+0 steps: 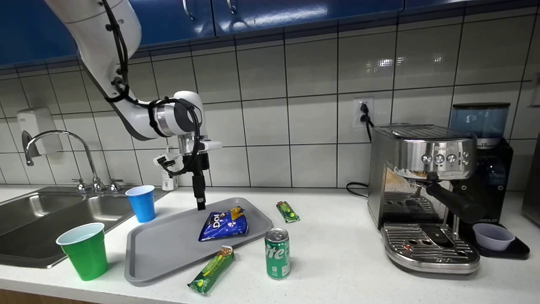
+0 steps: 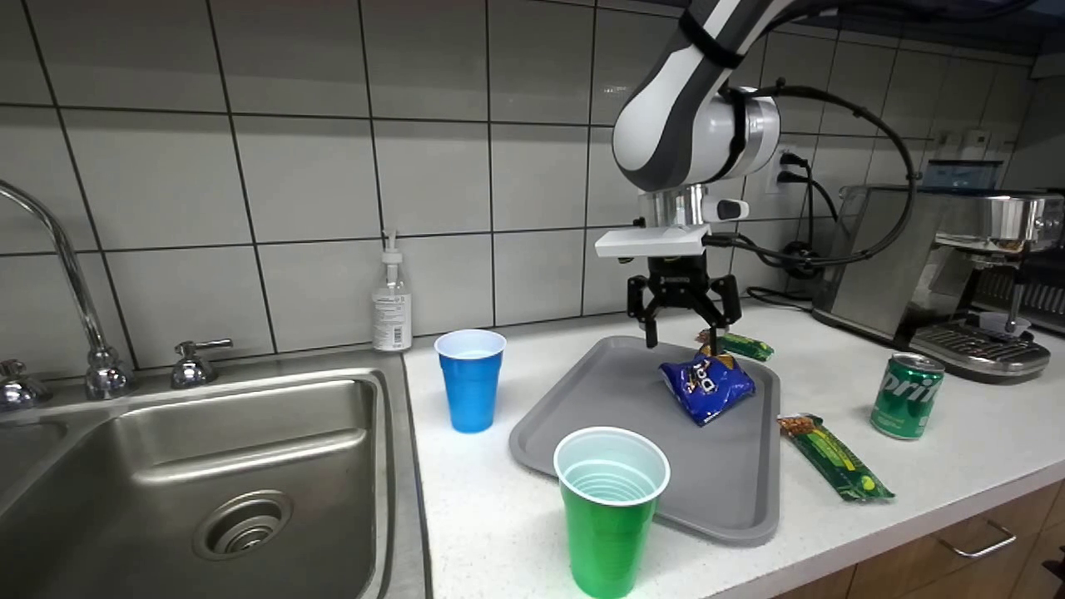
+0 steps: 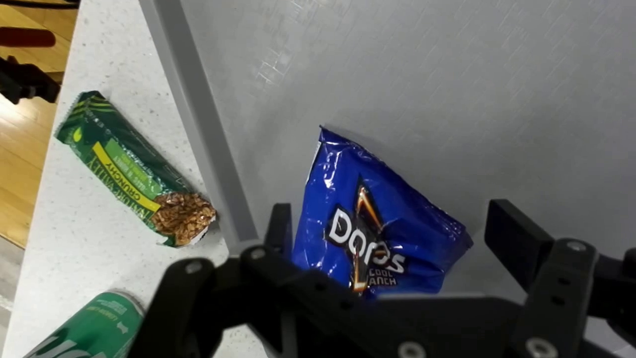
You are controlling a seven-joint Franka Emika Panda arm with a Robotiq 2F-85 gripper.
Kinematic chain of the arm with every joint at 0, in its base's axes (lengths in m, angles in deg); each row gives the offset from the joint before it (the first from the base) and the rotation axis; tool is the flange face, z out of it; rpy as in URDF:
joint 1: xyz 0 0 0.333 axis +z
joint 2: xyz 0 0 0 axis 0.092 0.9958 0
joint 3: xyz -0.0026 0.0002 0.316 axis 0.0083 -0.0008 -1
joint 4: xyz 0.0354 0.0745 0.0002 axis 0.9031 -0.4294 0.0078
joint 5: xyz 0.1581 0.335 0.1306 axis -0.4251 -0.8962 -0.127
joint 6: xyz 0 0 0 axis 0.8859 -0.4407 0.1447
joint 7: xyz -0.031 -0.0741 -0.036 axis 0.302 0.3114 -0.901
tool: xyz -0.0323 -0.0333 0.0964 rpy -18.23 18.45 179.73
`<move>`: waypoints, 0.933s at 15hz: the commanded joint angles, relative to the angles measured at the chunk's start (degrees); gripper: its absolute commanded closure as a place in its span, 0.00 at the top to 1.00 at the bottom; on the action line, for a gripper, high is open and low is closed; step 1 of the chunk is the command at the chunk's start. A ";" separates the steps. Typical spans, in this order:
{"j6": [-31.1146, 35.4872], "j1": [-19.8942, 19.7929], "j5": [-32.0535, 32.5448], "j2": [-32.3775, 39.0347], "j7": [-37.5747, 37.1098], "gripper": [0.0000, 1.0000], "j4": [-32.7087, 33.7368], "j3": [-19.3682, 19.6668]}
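My gripper (image 1: 201,206) points down over the grey tray (image 1: 164,253), its fingers spread and nothing held. A blue Doritos bag (image 1: 223,228) lies on the tray, nearest to the gripper. In the wrist view the bag (image 3: 367,219) shows between the two fingertips (image 3: 390,209), its lower part hidden by the gripper. In an exterior view one finger of the gripper (image 2: 682,345) overlaps the bag's top (image 2: 707,387); whether they touch I cannot tell. A green granola bar (image 1: 212,270) lies by the tray's front edge, another granola bar (image 1: 288,212) behind the tray.
A green Sprite can (image 1: 277,255) stands beside the tray. A green cup (image 2: 611,516) and a blue cup (image 2: 471,383) stand on the tray's sink side. The sink (image 2: 250,433), a soap bottle (image 2: 392,304), an espresso machine (image 1: 422,169) and a tiled wall (image 1: 312,122) surround the counter.
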 commanded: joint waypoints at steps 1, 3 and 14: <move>0.72 -0.89 0.92 0.34 -2.57 1.00 0.19 -0.08; 1.12 -1.16 0.89 0.58 -3.31 1.00 0.30 0.28; 5.94 -2.14 1.52 4.42 -6.69 1.00 1.28 2.77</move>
